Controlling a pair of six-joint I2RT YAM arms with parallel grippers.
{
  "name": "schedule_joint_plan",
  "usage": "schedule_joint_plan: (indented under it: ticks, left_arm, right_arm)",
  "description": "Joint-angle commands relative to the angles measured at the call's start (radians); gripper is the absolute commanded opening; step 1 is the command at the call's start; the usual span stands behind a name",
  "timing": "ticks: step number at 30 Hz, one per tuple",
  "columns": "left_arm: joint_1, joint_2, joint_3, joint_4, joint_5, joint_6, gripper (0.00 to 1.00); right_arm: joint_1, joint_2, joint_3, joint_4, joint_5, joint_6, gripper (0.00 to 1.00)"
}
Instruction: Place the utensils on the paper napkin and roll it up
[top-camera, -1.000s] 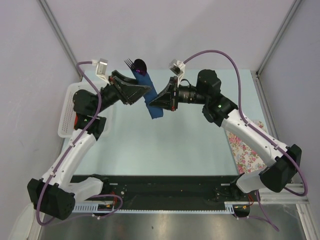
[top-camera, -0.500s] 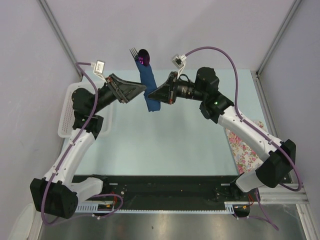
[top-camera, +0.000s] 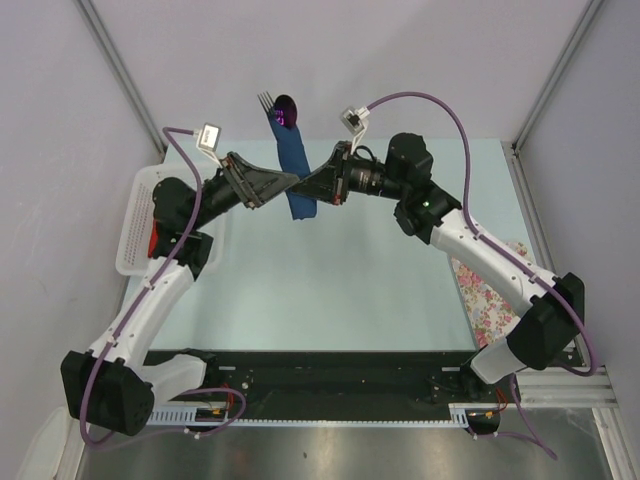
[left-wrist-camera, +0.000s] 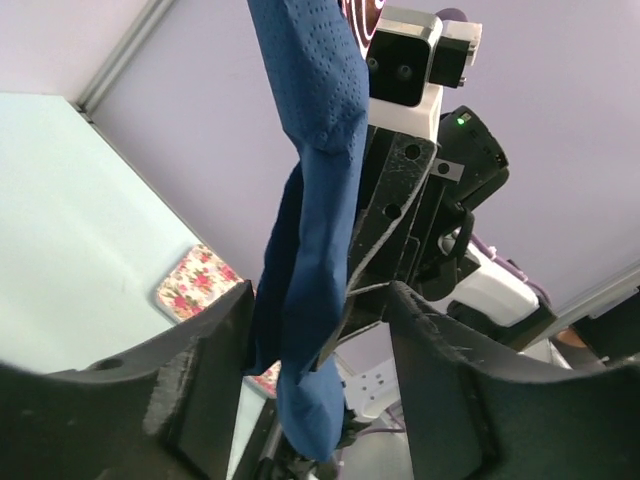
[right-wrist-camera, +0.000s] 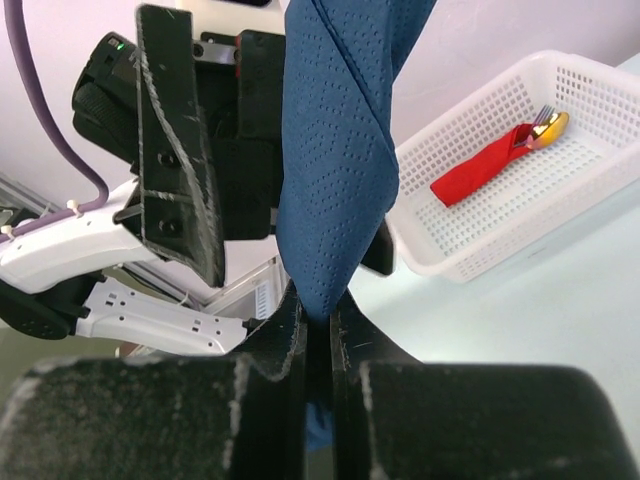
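Note:
The navy paper napkin (top-camera: 295, 165) is rolled around the utensils and held in the air, tilted, above the far side of the table. A fork's tines and a shiny purple spoon end (top-camera: 286, 112) stick out of its top. My right gripper (top-camera: 309, 189) is shut on the roll's lower part, and its wrist view shows the roll (right-wrist-camera: 335, 170) pinched between the jaws (right-wrist-camera: 318, 320). My left gripper (top-camera: 291, 181) is open. Its fingers (left-wrist-camera: 205, 370) stand either side of the hanging roll (left-wrist-camera: 315, 190), which brushes the left finger.
A white mesh basket (top-camera: 133, 230) stands at the table's left edge; in the right wrist view it (right-wrist-camera: 560, 215) holds a red rolled napkin with gold utensils (right-wrist-camera: 488, 162). A floral cloth (top-camera: 493, 290) lies at the right edge.
The roll has moved toward the back, standing more upright. The left gripper has moved down, the right has kept its height, and they are closer together.

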Motion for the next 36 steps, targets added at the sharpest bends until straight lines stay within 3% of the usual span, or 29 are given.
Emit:
schedule_joint_plan:
  ticks: [1, 11, 14, 18, 19, 21, 23, 29, 30, 33, 36]
  left_arm:
    - [-0.009, 0.003, -0.012, 0.074, -0.001, -0.06, 0.53]
    - [-0.008, 0.019, -0.01, 0.109, -0.023, -0.069, 0.26]
    - [-0.005, 0.028, -0.001, 0.094, -0.015, -0.037, 0.0]
    - [0.008, 0.033, -0.001, 0.047, 0.007, 0.009, 0.0]
    - [0.014, 0.033, 0.005, 0.031, 0.02, 0.047, 0.0]
    - [0.028, 0.028, 0.006, -0.019, 0.025, 0.084, 0.0]
    - [0.052, 0.02, 0.002, -0.025, 0.043, 0.11, 0.0]
    - [0.113, -0.012, -0.003, -0.131, 0.091, 0.256, 0.0]
    - [0.121, -0.02, -0.001, -0.15, 0.105, 0.298, 0.0]
    - [0.173, -0.021, 0.02, -0.301, 0.167, 0.465, 0.0]
    - [0.245, 0.002, 0.094, -0.58, 0.203, 0.703, 0.0]
  right_arm:
    - [0.009, -0.001, 0.057, 0.053, 0.028, -0.021, 0.0]
    - [0.032, -0.003, 0.054, 0.026, 0.022, -0.077, 0.0]
    - [0.034, -0.003, 0.054, 0.019, 0.017, -0.083, 0.0]
    - [0.035, -0.001, 0.057, 0.006, 0.007, -0.103, 0.0]
    - [0.035, 0.002, 0.057, 0.001, 0.007, -0.108, 0.09]
    - [0.034, 0.001, 0.059, -0.01, -0.001, -0.123, 0.17]
    - [0.034, 0.004, 0.059, -0.023, -0.01, -0.136, 0.38]
    - [0.018, 0.008, 0.062, -0.075, -0.017, -0.171, 0.75]
    - [0.015, 0.01, 0.063, -0.083, -0.016, -0.174, 0.89]
    - [-0.015, 0.016, 0.074, -0.117, -0.01, -0.183, 1.0]
    - [-0.052, 0.028, 0.093, -0.16, -0.015, -0.214, 1.0]
